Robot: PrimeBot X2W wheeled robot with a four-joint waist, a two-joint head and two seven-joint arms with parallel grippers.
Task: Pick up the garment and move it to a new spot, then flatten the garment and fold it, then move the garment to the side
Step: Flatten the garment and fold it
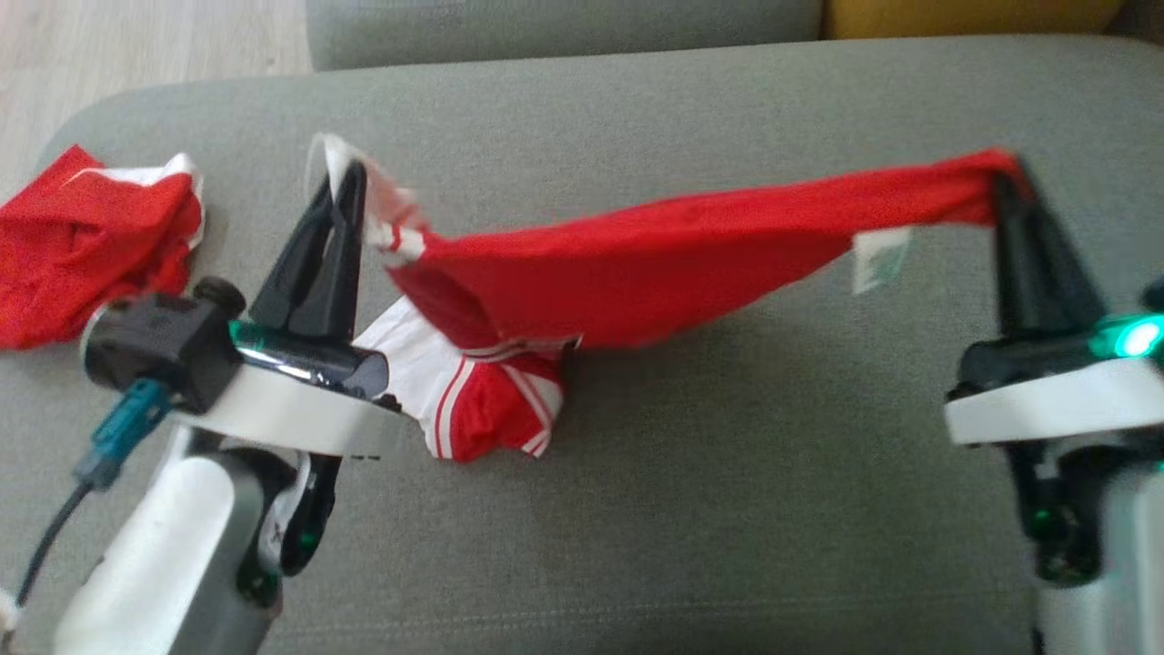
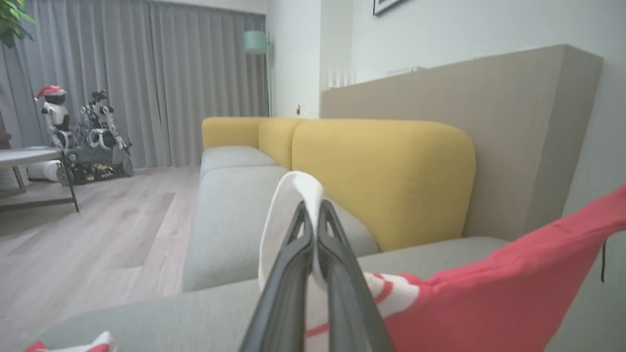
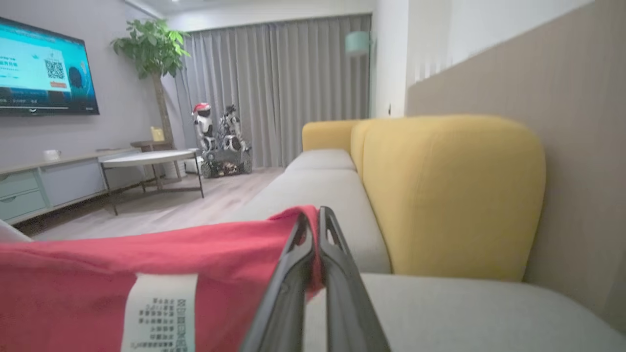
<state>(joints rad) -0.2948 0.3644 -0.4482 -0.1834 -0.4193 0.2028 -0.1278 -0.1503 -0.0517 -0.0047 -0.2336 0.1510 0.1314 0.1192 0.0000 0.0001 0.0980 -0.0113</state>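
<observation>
left gripper pinches garment white edge | right gripper pinches red end | both aloft

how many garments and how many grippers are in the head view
garments: 2, the held garment and the crumpled garment
grippers: 2, the left gripper and the right gripper
total: 4

Grey sofa seat lies across the lower frame, with yellow backrests behind it against a beige wall panel. Grey curtains cover the far wall. Pale wood floor; TV and plant upper left.
</observation>
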